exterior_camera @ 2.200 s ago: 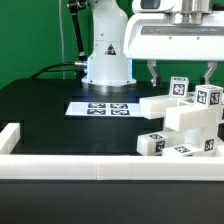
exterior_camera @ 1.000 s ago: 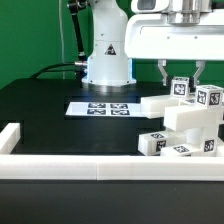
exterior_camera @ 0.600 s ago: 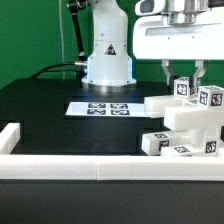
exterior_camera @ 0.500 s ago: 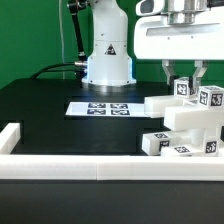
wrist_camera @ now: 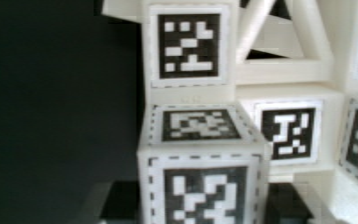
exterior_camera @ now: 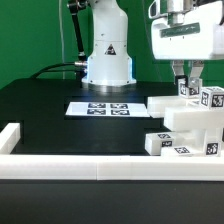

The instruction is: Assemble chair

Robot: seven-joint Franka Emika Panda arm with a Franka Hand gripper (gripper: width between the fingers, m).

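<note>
The chair [exterior_camera: 186, 117] is a chunky white stack of tagged pieces at the exterior view's right, with a flat slab [exterior_camera: 163, 104] sticking out toward the left and tagged blocks [exterior_camera: 170, 144] at its foot. My gripper [exterior_camera: 190, 80] hangs straight above it, its two fingers hugging a small upright tagged piece [exterior_camera: 188, 89] on top. In the wrist view that tagged piece [wrist_camera: 201, 130] fills the middle, with a dark finger [wrist_camera: 126, 198] close on each side. The gripper [wrist_camera: 208, 202] looks shut on it.
The marker board [exterior_camera: 100, 108] lies flat on the black table in front of the arm's white base [exterior_camera: 107, 60]. A long white border wall [exterior_camera: 70, 167] runs along the near edge, with a corner stub [exterior_camera: 10, 134] at the left.
The fingers have closed in from wide apart to hug the top tagged piece. The gripper and the whole chair stack have shifted a little toward the exterior view's right.
</note>
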